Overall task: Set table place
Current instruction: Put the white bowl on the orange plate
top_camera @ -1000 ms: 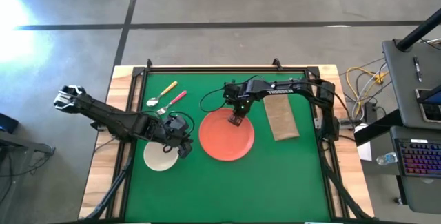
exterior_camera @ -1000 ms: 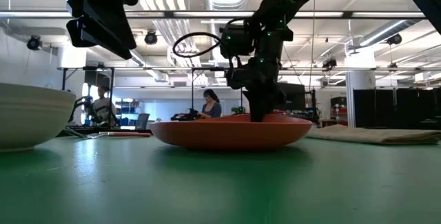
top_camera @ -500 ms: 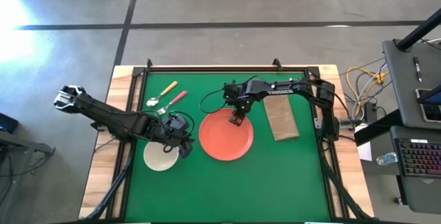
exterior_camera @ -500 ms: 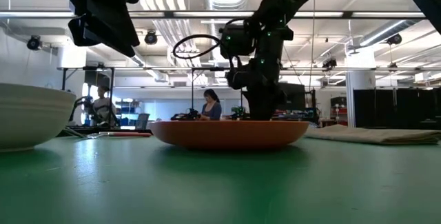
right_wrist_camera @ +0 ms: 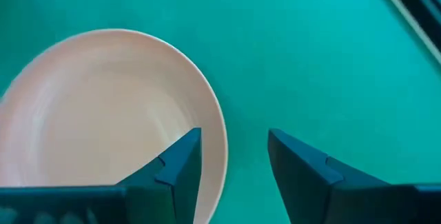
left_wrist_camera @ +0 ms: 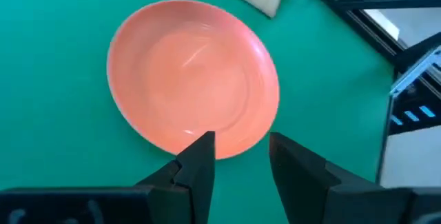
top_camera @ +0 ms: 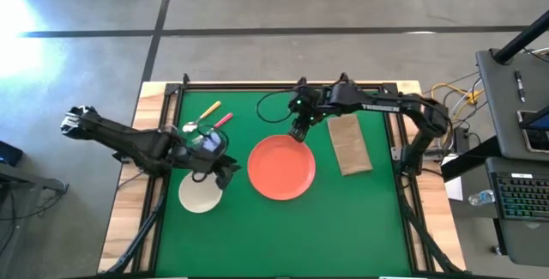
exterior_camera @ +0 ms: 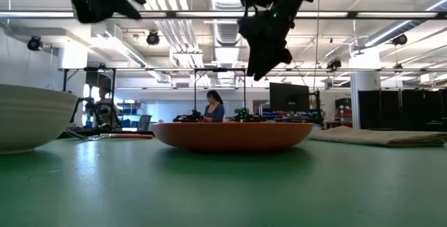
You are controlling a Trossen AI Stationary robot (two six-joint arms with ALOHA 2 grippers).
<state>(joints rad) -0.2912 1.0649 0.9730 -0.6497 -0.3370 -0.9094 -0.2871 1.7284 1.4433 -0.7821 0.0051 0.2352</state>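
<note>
The round orange-red plate (top_camera: 281,168) lies flat on the green table (top_camera: 343,219), near its middle. My right gripper (top_camera: 298,132) hangs open above the plate's far rim (right_wrist_camera: 207,124), clear of it. The cream bowl (top_camera: 198,197) stands left of the plate. My left gripper (top_camera: 228,174) hovers open between bowl and plate, its fingers (left_wrist_camera: 200,162) pointing toward the plate (left_wrist_camera: 193,79). The yellow-handled spoon (top_camera: 200,117) and the pink-handled fork (top_camera: 216,125) lie at the far left. The brown napkin (top_camera: 349,144) lies flat to the right of the plate.
A black frame and light wooden edges (top_camera: 153,99) run around the table. In the low view the bowl (exterior_camera: 28,119) stands close at the left, and the napkin (exterior_camera: 380,137) lies at the right. People sit in the room beyond the table. Bare green stretches along the near side.
My right gripper has opened, let go of the plate's far rim, and risen toward the table's far edge. The plate has settled flat on the table. My left gripper has risen a little and stays open.
</note>
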